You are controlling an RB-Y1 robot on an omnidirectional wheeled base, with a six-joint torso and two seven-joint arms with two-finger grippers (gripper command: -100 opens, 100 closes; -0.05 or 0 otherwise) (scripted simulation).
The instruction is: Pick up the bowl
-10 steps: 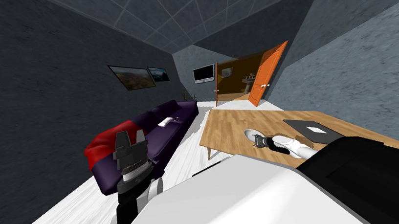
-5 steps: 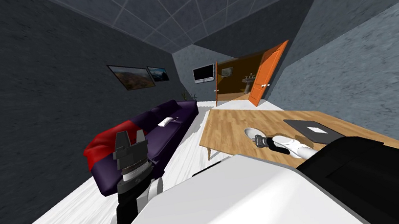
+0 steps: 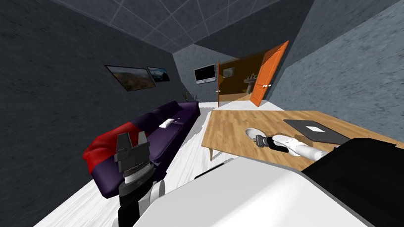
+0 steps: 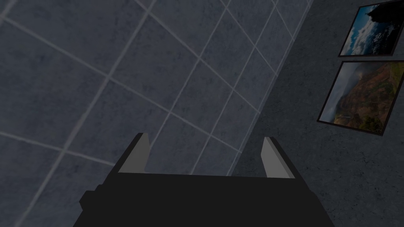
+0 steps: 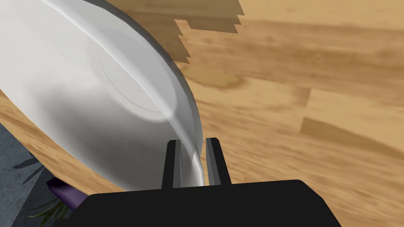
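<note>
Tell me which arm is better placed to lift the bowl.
Right. The right tool is shut on the rim of the bowl over the wooden table; the left tool is open, raised on the sofa side, away from the bowl.

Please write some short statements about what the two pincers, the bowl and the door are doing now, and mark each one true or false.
1. The right pincer is shut on the rim of the white round bowl. True.
2. The left pincer holds something. False: it is open and empty, raised, with the purple sofa behind it.
3. The bowl is over the light wooden table. True.
4. The orange door is closed. False: it stands open.
</note>
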